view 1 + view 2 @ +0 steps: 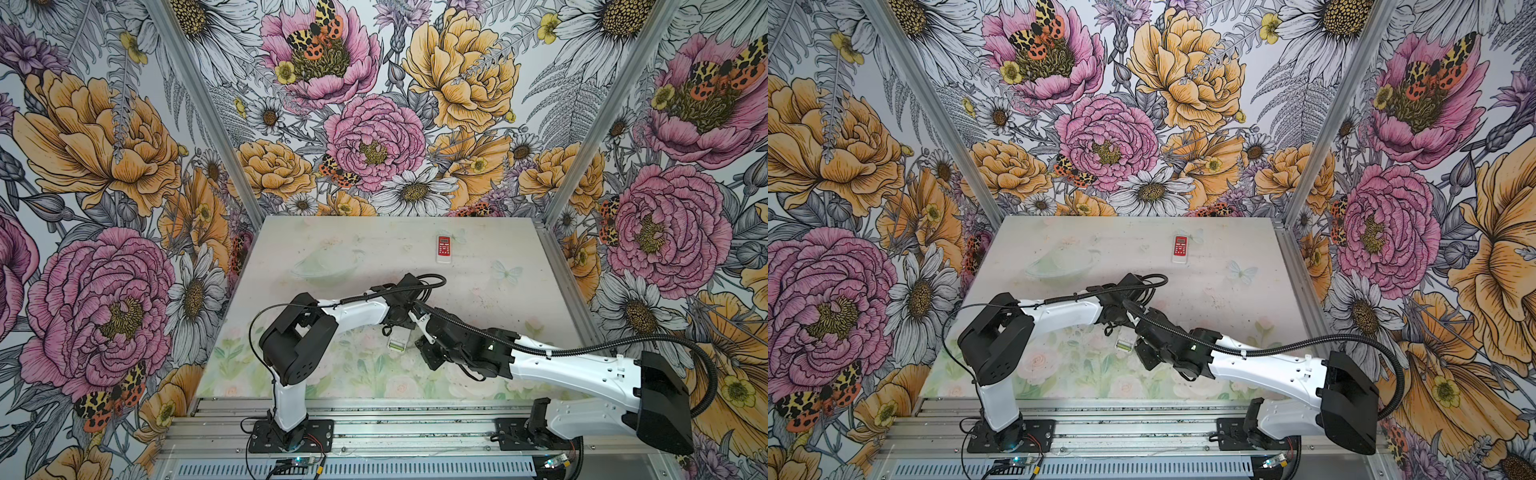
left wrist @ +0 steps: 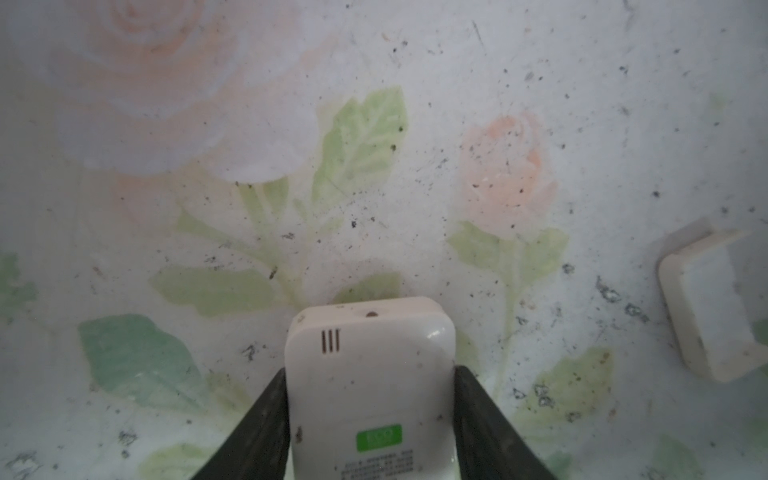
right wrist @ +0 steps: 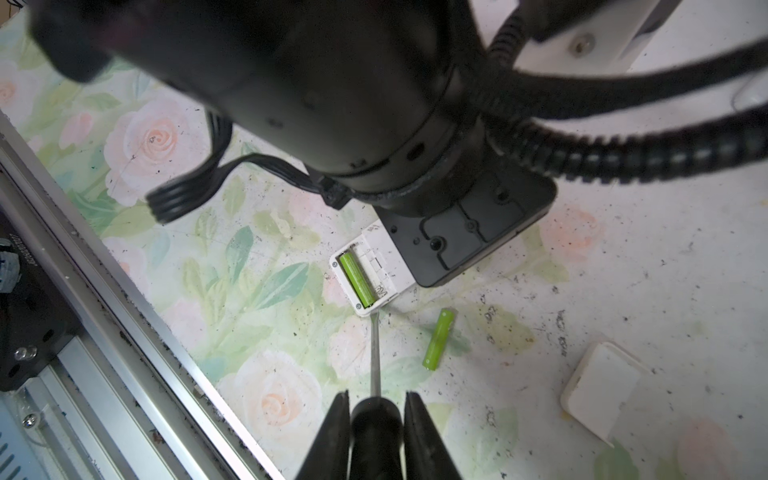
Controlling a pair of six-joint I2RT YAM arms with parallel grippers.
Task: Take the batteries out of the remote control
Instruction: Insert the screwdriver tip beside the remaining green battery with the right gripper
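My left gripper (image 2: 370,374) is shut on the sides of a white remote control (image 2: 370,365), held back side up just over the table (image 1: 291,374). In the right wrist view the remote control (image 3: 384,266) has its compartment uncovered, with one light green battery (image 3: 356,279) lying inside. A second light green battery (image 3: 438,338) lies loose on the table beside it. My right gripper (image 3: 376,399) is shut on the black handle of a screwdriver (image 3: 375,353), whose tip touches the remote's corner. In both top views the two grippers meet at the remote (image 1: 397,338) (image 1: 1125,343).
The white battery cover (image 3: 602,390) (image 2: 706,307) lies flat on the table near the loose battery. A red and white remote (image 1: 443,248) (image 1: 1180,248) lies at the back. A pale shape is printed on the table back left. A metal rail (image 1: 374,415) edges the front.
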